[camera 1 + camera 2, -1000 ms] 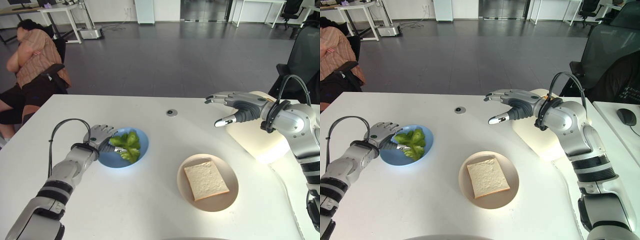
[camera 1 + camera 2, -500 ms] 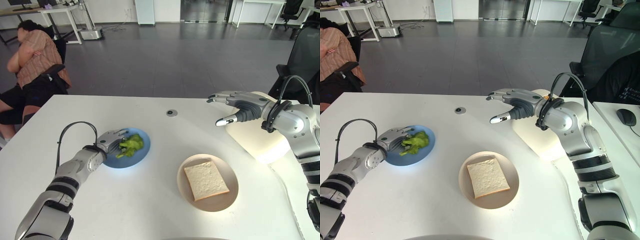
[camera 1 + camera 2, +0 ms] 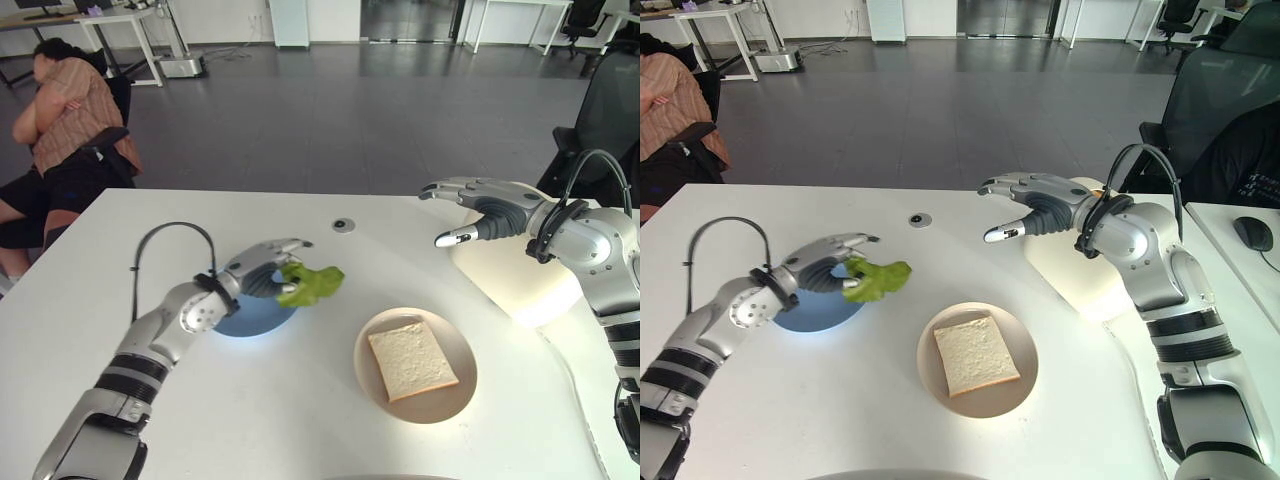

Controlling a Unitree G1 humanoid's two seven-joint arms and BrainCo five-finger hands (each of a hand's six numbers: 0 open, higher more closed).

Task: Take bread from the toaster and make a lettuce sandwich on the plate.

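Pinching lettuce (image 3: 310,284) in left hand (image 3: 243,274) by right rim of blue bowl (image 3: 250,318), holding right hand (image 3: 488,206) spread, empty, above table (image 3: 290,420), showing bread slice (image 3: 412,360) on plate (image 3: 452,393).

No text, number or sign is legible anywhere. Faint pale print on the dark fabric (image 3: 1250,186) at the right edge is too small to read.

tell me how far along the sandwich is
Done: one bread slice lies flat on the plate. In hand: the left hand holds the lettuce in the air at the blue bowl's right rim, on the plate side. Left: the lettuce is not yet on the bread, and no top slice is on the plate. The right hand hovers open, holding nothing.
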